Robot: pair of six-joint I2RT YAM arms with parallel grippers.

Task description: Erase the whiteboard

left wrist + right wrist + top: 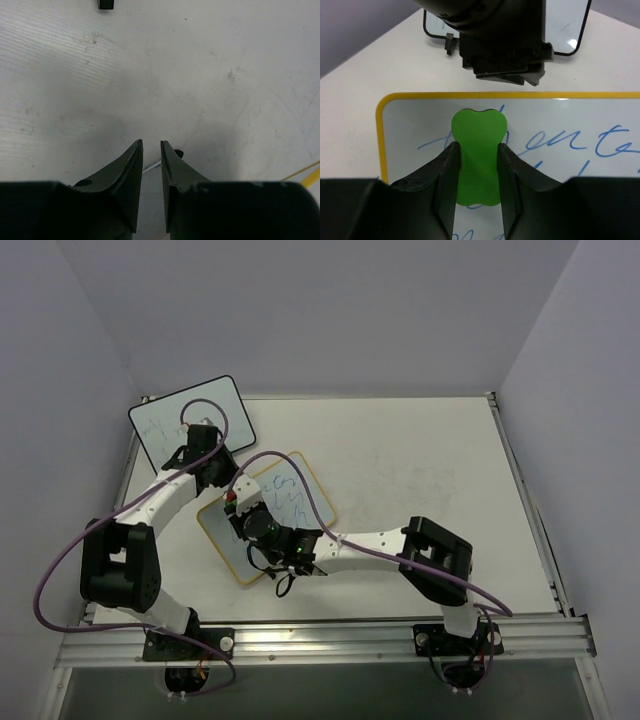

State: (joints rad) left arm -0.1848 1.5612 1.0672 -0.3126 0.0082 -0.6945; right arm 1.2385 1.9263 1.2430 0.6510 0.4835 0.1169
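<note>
Only the right wrist view shows it: right hand [477, 146] clamps green eraser [479, 125] on whiteboard [405, 130]. Top view: board centre-left, long axis lower-left to upper-right. Left hand [151, 142] narrow gap, empty, over tabletop [210, 75].

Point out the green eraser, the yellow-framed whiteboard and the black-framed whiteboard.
green eraser [477, 145]: right wrist view, middle of its face.
yellow-framed whiteboard [381, 145]: right wrist view, left frame edge.
black-framed whiteboard [160, 430]: top external view, white writing surface.

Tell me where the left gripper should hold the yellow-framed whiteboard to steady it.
Likely the whiteboard by its long frame edge nearest the left gripper, approached from outside: it lies flat, thin-rimmed, and the right gripper holds the eraser over its left end.
</note>
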